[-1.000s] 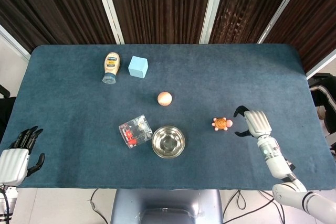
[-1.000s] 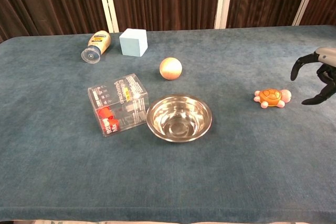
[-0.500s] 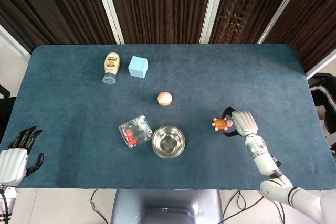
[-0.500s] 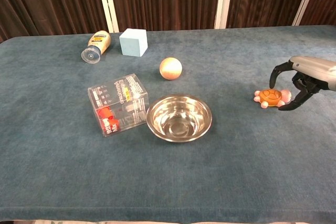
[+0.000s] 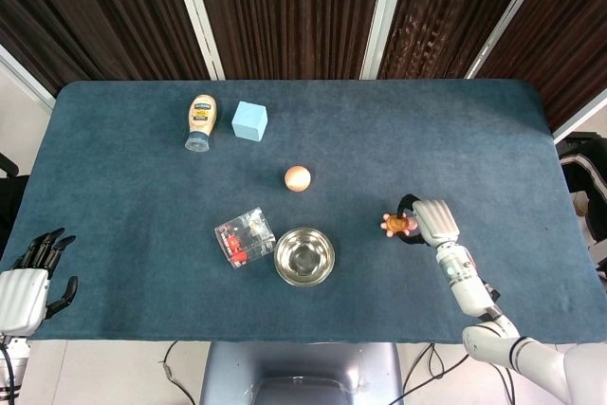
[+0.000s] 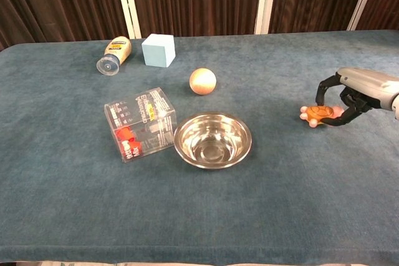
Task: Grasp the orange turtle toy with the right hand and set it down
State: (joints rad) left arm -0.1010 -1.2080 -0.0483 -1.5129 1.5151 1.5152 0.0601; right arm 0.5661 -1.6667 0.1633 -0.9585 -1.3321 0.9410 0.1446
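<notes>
The orange turtle toy (image 5: 395, 224) (image 6: 315, 114) lies on the blue table right of the steel bowl. My right hand (image 5: 429, 221) (image 6: 352, 91) reaches over it from the right, and its dark fingers curl around the shell on both sides, touching it. The toy still sits on the cloth. Above the table's near left corner, my left hand (image 5: 27, 282) rests with its fingers apart and nothing in it; the chest view does not show it.
A steel bowl (image 5: 304, 256) (image 6: 212, 139) and a clear plastic box (image 5: 245, 237) (image 6: 141, 124) stand left of the turtle. Further back are a peach ball (image 5: 297, 177) (image 6: 202, 81), a light-blue cube (image 5: 249, 120) (image 6: 158, 50) and a lying sauce bottle (image 5: 200, 121) (image 6: 114, 55).
My right hand moved left from beside the turtle onto it, and its fingers have closed around the shell. The turtle shifted slightly left. The left hand stayed put.
</notes>
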